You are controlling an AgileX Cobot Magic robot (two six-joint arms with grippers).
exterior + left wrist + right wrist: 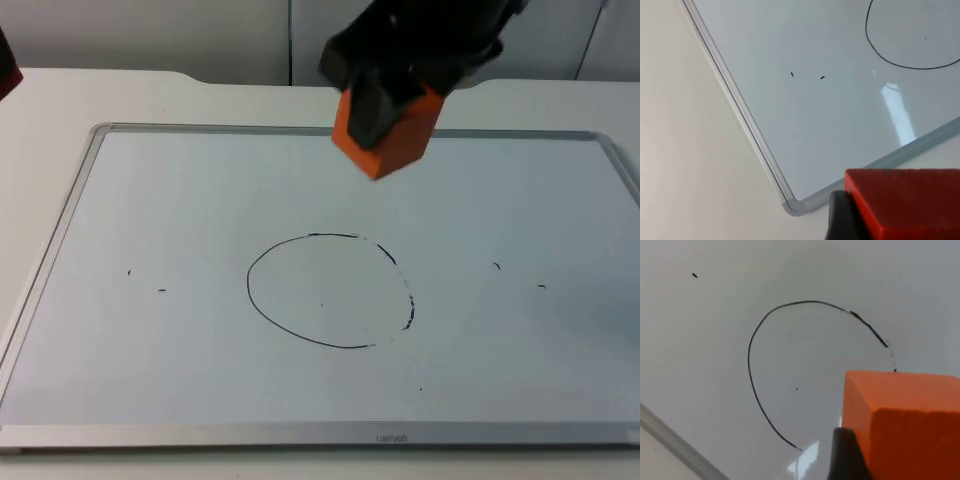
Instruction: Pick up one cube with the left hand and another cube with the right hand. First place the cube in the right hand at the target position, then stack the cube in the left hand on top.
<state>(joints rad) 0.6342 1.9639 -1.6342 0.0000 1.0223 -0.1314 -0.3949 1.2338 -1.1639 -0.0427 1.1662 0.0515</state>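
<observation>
An orange cube (388,135) is hanging nearest the top camera, clamped in the right gripper (385,110) above the whiteboard's (200,380) far edge, short of the hand-drawn black circle (330,290). From the right wrist the same orange cube (902,425) is looming over that circle (765,370), with a black fingertip (847,455) pressing against its side. The left wrist is showing something else — a red cube (905,202) being gripped by the left gripper (880,215) beside the whiteboard's rounded corner (792,205), over the white table (685,165). In the top view a sliver of red (8,75) is sitting at the left edge. Small black marks are dotting the board; faint lettering on its near frame (392,438) is too small to read. A grey partition wall (150,30) is standing behind.
</observation>
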